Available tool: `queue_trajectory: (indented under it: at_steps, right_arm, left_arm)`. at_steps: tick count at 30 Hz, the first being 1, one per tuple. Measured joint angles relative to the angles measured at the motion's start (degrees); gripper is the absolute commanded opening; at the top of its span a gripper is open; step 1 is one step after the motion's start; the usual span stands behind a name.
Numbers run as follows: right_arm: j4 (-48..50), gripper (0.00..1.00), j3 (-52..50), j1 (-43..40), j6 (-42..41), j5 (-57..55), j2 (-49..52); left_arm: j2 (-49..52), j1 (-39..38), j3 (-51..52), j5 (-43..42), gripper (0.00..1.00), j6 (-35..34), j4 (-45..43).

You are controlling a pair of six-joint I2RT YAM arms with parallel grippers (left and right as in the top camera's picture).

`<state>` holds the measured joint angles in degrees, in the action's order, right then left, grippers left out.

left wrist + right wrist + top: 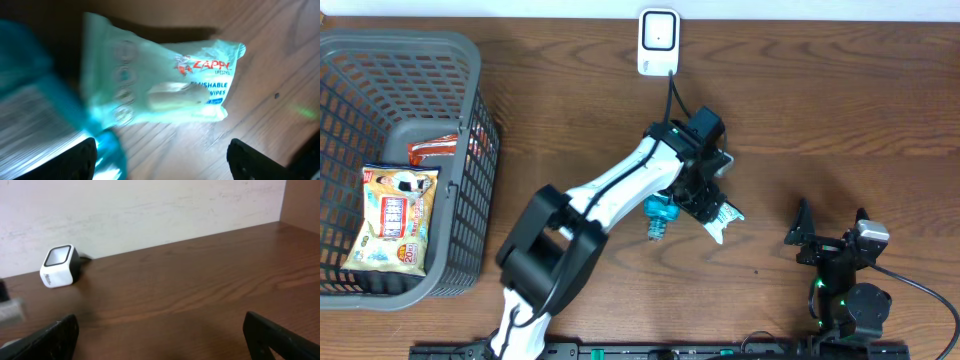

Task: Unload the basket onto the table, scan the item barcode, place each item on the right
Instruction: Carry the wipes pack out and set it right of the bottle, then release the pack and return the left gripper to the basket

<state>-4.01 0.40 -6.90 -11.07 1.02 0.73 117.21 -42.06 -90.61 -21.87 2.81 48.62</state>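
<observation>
A pale green pack of flushable wipes point(165, 80) lies flat on the wooden table, printed side up; from overhead only its white end point(725, 219) shows past the arm. My left gripper point(705, 203) hangs just above it, open, with nothing between the dark fingertips point(250, 160). The white barcode scanner point(658, 42) stands at the table's far edge; it also shows in the right wrist view as a white scanner point(57, 266). My right gripper point(828, 238) rests open at the front right, away from everything.
A blurred teal object point(660, 217) lies on the table beside the left gripper, close to its left finger as a teal blur point(102, 150). A grey mesh basket point(470, 120) at the far left holds a snack bag point(392, 218) and a red packet point(438, 150).
</observation>
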Motion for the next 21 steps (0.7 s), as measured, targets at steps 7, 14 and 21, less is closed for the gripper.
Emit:
queue_trajectory:
  at_steps: [7, 14, 21]
  right_arm:
    - [0.02, 0.99, 0.00, 0.00, 0.00, 0.00, 0.00]
    - [0.02, 0.99, 0.00, 0.00, 0.02, 0.00, 0.00]
    - [0.04, 0.99, 0.00, 0.00, 0.00, -0.02, 0.00]
  left_arm:
    - [-17.07, 1.95, -3.50, 9.77, 0.99, 0.02, -0.11]
    - [-35.23, 10.91, -4.81, 22.03, 0.98, -2.14, -2.21]
    - [-45.86, 29.40, -4.87, 34.18, 0.98, -12.96, -0.72]
